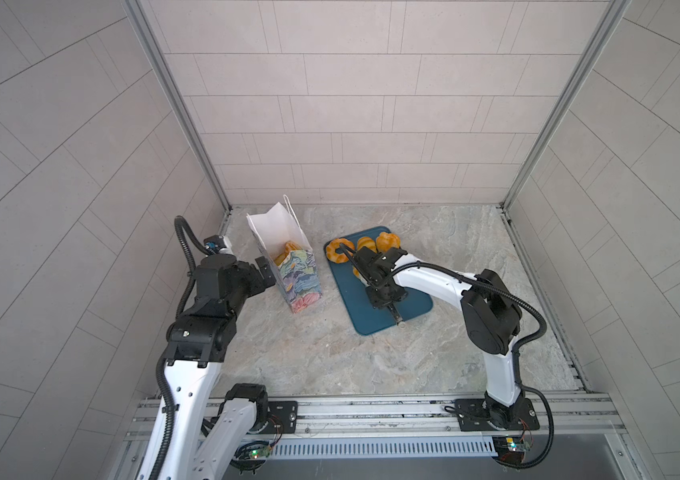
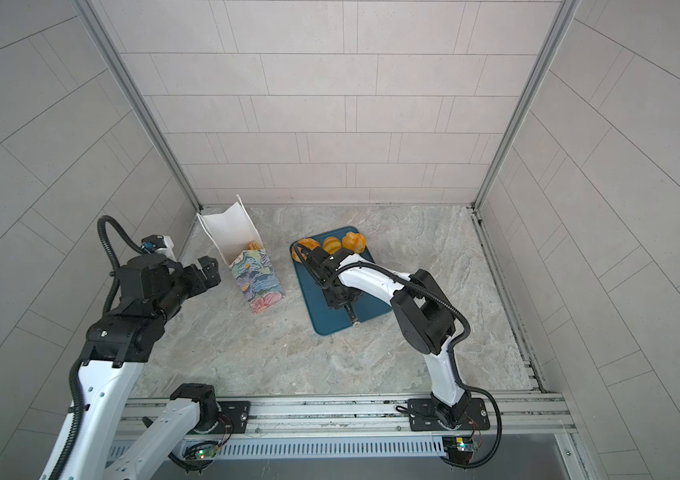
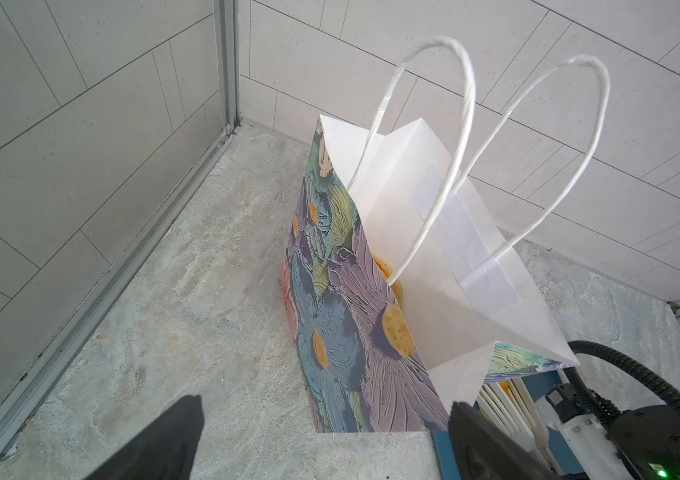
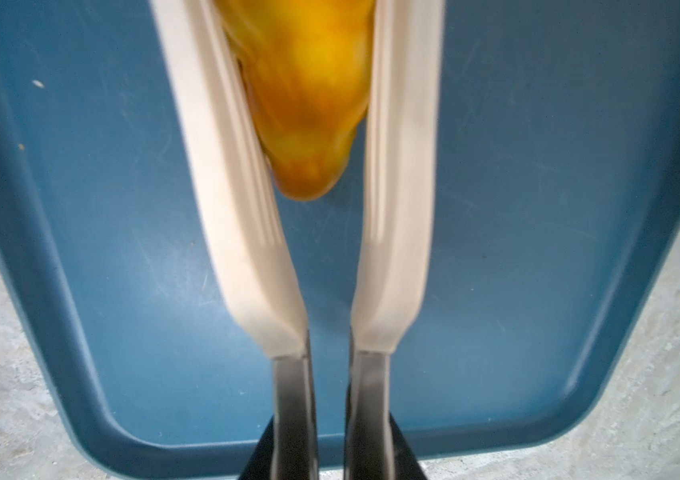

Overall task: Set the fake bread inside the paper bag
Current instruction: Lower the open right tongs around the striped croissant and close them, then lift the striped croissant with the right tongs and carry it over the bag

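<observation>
The floral paper bag (image 1: 303,278) (image 2: 259,280) (image 3: 350,316) stands open with some fake bread (image 1: 286,250) inside. In both top views three more golden pieces (image 1: 365,242) (image 2: 331,244) lie at the far end of the teal tray (image 1: 413,309). My right gripper (image 4: 332,432) is shut on the metal handles of white tongs (image 4: 246,249), low over the tray. The tong blades are pressed on a yellow pastry (image 4: 313,104), blurred in the right wrist view. My left gripper (image 1: 263,270) (image 3: 325,409) hangs open beside the bag's left wall, holding nothing.
The bag's cord handles (image 3: 467,124) stand up above its mouth. Tiled walls close in the marble table (image 1: 330,357) on three sides, with a metal rail (image 1: 371,409) along the front edge. The bag stands near the back left corner.
</observation>
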### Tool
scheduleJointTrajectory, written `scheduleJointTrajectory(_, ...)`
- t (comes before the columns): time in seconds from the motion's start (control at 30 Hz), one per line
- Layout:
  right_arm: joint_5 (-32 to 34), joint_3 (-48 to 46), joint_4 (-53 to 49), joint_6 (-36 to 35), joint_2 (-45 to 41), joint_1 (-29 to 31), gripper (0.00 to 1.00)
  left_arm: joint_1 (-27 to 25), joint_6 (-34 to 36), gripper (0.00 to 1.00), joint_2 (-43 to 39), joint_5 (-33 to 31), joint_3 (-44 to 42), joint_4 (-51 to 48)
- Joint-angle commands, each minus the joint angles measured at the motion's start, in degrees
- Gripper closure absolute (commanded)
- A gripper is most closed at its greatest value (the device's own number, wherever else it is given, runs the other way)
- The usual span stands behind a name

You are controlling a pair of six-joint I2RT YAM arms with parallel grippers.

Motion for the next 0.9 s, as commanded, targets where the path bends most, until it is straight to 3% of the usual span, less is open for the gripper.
scheduleJointTrajectory(0.0,-1.0,-1.8,-1.1,-1.2,-1.8,0.1,0.75,-0.2,0.3,0.00,-0.9,-1.1,-0.1,-0.1)
scheduleJointTrajectory(0.33,-3.4,-5.4,-1.2,-3.4,-8.7,-0.5,0.84,-0.2,0.0,0.00,-1.2,-0.9,0.1,-0.1)
scheduleJointTrajectory(0.87,-7.0,-8.0,-0.2,-5.6,-19.5,-1.3,0.84,-0.2,0.1,0.00,-1.0,-1.1,1.4,0.1)
